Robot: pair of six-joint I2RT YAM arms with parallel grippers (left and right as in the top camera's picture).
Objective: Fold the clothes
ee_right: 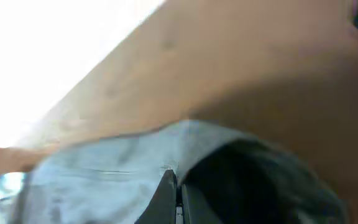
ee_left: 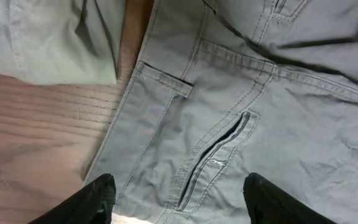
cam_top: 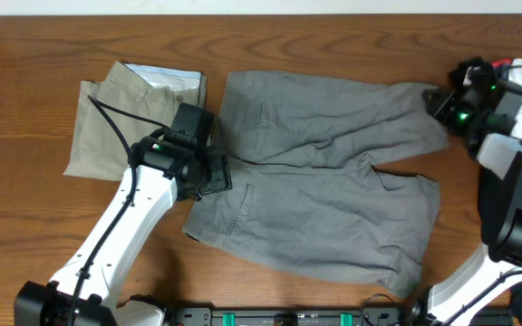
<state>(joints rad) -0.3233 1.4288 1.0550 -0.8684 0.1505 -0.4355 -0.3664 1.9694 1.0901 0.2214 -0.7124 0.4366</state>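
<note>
While my R hand [cam_top: 439, 98] is clamped shut on the grey shorts [cam_top: 333, 181] at their 2 o'clock leg hem, my L hand [cam_top: 208, 172] hovers open over the waistband at 9, so w/ the long axis lying 9-to-3 mid-surface, R looks nearer for the fold.

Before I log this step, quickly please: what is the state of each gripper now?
Left gripper: open, holding nothing, above the grey shorts.
Right gripper: closed, pinching a leg hem of the grey shorts.
</note>
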